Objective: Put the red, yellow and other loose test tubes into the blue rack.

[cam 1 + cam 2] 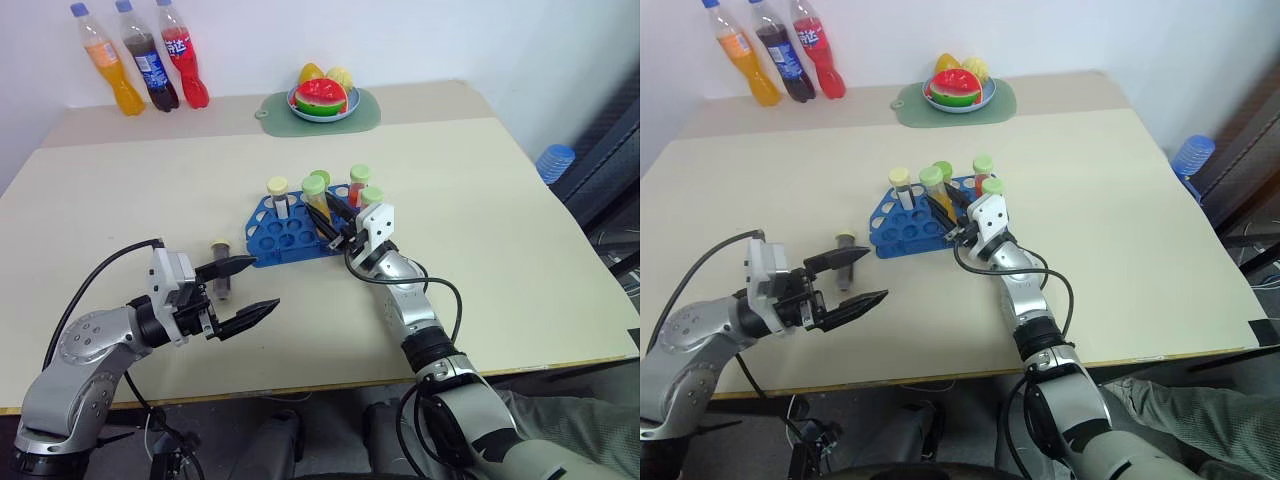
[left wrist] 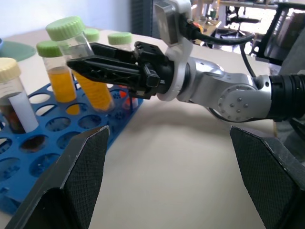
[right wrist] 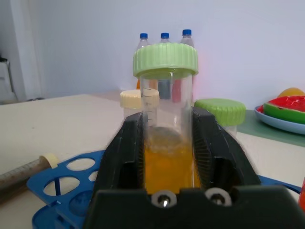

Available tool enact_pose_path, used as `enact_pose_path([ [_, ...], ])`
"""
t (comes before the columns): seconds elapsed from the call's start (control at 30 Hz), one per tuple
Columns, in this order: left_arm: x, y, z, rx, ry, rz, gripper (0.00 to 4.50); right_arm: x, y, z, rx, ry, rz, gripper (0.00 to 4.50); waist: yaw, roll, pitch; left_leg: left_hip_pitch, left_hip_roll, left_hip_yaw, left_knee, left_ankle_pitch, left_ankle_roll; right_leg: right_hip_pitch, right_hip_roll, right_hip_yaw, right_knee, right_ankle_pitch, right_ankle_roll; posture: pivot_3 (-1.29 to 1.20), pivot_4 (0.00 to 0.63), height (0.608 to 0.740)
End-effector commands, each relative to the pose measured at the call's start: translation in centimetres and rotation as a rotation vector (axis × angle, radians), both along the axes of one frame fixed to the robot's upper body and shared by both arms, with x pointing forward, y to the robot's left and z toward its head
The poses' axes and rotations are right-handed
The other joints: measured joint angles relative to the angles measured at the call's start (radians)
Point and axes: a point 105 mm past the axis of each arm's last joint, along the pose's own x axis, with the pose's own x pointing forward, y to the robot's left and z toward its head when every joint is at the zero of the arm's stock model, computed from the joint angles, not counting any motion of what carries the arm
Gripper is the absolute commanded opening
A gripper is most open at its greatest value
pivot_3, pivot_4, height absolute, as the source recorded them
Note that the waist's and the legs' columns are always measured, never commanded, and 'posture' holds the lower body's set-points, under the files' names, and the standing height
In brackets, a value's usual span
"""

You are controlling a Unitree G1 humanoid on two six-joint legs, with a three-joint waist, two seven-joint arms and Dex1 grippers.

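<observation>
My right gripper (image 1: 332, 222) clasps a green-capped clear tube of yellow liquid (image 3: 166, 119) with printed graduation marks over the blue plastic rack (image 1: 275, 235); left gripper (image 1: 243, 290) gapes wide

Pale beige surface (image 1: 480, 220), matte, evenly lit, no hard shadows. A second, slightly darker surface (image 1: 430, 100) butts against its far edge. Plain white wall (image 1: 420, 40) behind. Against the wall stand three soft-drink bottles (image 1: 145, 60) (orange, dark cola, red). A grey-green mat (image 1: 365, 115) carries a blue plate (image 1: 300, 110) of toy fruit: watermelon slice, yellow pieces. At the right edge, a blue water-jug top (image 1: 555, 160) beside a dark chair (image 1: 610, 160). Dark floor (image 1: 330, 410) below the near edge.
</observation>
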Motion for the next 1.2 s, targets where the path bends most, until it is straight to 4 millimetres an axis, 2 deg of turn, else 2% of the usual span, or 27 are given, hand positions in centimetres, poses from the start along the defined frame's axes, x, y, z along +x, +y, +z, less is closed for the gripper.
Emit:
enact_pose_path([
  [0.03, 0.4, 0.5, 2.2, -0.086, -0.062, 0.089, 4.19, -0.7, -0.1, 0.1, -0.032, -0.039, 0.027, 3.34, 0.002, 0.0, 0.0, 0.0, 0.0, 0.0, 0.0, 0.0, 0.0, 0.0, 0.0, 0.0, 0.0, 0.0, 0.0, 0.0, 0.15, 0.74],
  [0.1, 1.2, 1.5, 2.8, -0.129, -0.061, 0.221, 4.19, -1.5, -0.6, 0.7, -0.06, -0.081, 0.049, 4.27, 0.003, 0.0, 0.0, -0.001, 0.001, 0.0, 0.0, 0.002, -0.004, -0.001, 0.001, 0.0, 0.0, 0.0, 0.0, 0.0, 0.15, 0.74],
  [0.17, 1.9, 2.3, 2.8, -0.121, -0.061, 0.34, 4.19, -2.3, -1.1, 0.9, -0.098, -0.108, 0.07, 4.27, 0.005, 0.0, 0.0, -0.001, 0.001, 0.0, 0.0, 0.002, -0.004, -0.001, 0.001, 0.0, 0.0, 0.0, 0.0, 0.0, 0.15, 0.74],
  [0.27, 2.6, 3.5, 2.4, -0.153, 0.043, 0.514, 4.19, -3.7, -2.5, 1.1, -0.157, -0.109, 0.104, 4.27, 0.007, 0.0, 0.0, -0.002, 0.001, 0.0, 0.0, 0.002, -0.004, -0.001, 0.001, 0.0, 0.0, 0.0, 0.0, 0.0, 0.15, 0.74],
  [0.33, 2.8, 4.4, 2.2, -0.203, 0.15, 0.61, 4.19, -5.2, -3.9, 0.6, -0.238, -0.098, 0.152, 4.27, 0.01, 0.0, 0.0, -0.002, 0.001, 0.0, 0.0, 0.001, -0.002, -0.001, 0.001, 0.0, 0.0, 0.0, 0.0, 0.0, 0.15, 0.74],
  [0.4, 3.3, 5.9, 0.5, -0.134, 0.355, 0.755, 4.19, -7.1, -5.8, 0.1, -0.326, -0.054, 0.222, 4.27, 0.014, -0.001, 0.0, -0.002, 0.001, 0.0, 0.0, 0.0, 0.0, -0.001, 0.001, 0.0, -0.001, 0.0, 0.0, 0.0, 0.15, 0.74],
  [0.53, 3.6, 5.9, 1.4, -0.128, 0.611, 0.76, 4.19, -10.0, -8.9, 0.3, -0.452, 0.029, 0.342, 4.27, 0.015, -0.003, 0.002, -0.002, 0.001, -0.001, 0.001, 0.0, 0.001, 0.0, 0.001, 0.0, 0.0, 0.0, 0.0, 0.0, 0.15, 0.74],
  [0.6, 4.1, 6.3, 2.0, -0.123, 0.723, 0.801, 4.19, -10.3, -9.8, 0.9, -0.468, 0.058, 0.355, 4.27, 0.011, -0.004, 0.002, -0.001, 0.003, 0.0, 0.001, -0.001, 0.0, 0.0, 0.001, 0.0, 0.0, 0.0, 0.0, 0.0, 0.15, 0.74],
  [0.7, 6.0, 6.7, 2.3, -0.124, 0.793, 0.867, 4.19, -10.3, -11.0, 1.0, -0.491, 0.097, 0.364, 4.27, 0.011, -0.003, 0.002, 0.0, 0.004, 0.001, 0.001, -0.001, -0.001, 0.0, 0.002, 0.0, 0.0, 0.0, -0.001, 0.0, 0.15, 0.74],
  [0.93, 9.0, 7.0, 1.2, -0.016, 0.944, 0.932, 4.19, -11.4, -11.4, 1.3, -0.565, 0.14, 0.474, 4.27, 0.027, -0.004, 0.002, -0.002, 0.004, 0.004, 0.002, 0.001, -0.006, -0.002, 0.003, 0.002, -0.001, 0.0, -0.001, 0.0, 0.15, 0.74],
  [1.2, 10.6, 5.7, -1.0, 0.122, 1.15, 0.883, 4.19, -11.5, -9.7, 1.9, -0.565, 0.09, 0.479, 4.27, 0.035, -0.005, 0.002, -0.002, 0.005, 0.004, 0.003, 0.001, -0.007, -0.002, 0.003, 0.002, -0.001, 0.0, -0.001, 0.0, 0.15, 0.74],
])
